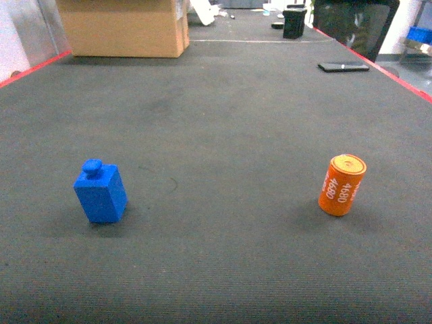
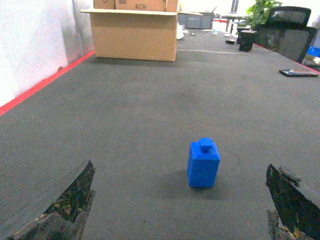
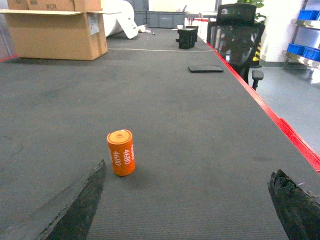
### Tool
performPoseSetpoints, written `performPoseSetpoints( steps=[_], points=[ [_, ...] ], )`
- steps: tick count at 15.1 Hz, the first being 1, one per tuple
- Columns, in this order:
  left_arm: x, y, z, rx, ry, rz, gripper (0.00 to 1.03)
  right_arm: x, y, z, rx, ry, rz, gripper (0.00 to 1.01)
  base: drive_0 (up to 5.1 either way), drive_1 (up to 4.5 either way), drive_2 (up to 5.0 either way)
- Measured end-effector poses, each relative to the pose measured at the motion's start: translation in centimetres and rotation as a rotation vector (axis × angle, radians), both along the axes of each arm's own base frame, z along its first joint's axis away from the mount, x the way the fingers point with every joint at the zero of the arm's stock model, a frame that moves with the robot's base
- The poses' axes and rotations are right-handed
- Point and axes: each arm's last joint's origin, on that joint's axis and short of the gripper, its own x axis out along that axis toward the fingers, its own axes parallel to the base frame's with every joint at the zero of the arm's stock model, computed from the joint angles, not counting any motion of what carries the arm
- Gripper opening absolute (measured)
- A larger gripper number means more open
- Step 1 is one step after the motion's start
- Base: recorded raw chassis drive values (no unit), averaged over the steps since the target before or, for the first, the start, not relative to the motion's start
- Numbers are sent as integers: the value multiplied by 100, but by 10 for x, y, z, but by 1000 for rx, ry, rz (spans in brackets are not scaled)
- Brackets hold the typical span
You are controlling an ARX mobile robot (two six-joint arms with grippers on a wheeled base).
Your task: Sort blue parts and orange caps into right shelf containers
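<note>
Evidently both my grippers, left (image 2: 180,205) and right (image 3: 185,210), gape wide and empty, each facing its target: blue part (image 2: 203,163), orange cap (image 3: 121,152).

Workshop or warehouse: cardboard box (image 1: 125,27), office chair (image 3: 235,37), shelved blue bins (image 3: 304,15)

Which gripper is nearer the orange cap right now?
Right. The orange cap stands just ahead of the open right gripper, toward its left finger. The open left gripper faces the blue part, across the table.
</note>
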Motion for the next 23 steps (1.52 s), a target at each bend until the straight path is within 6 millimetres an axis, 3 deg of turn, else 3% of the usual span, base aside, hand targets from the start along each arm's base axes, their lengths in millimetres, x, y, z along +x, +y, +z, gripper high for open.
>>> performPoseSetpoints(
  steps=[23],
  points=[
    [0,0,0,0,0,0,98,0,0,0,0,0,0,98,0,0,0]
  ],
)
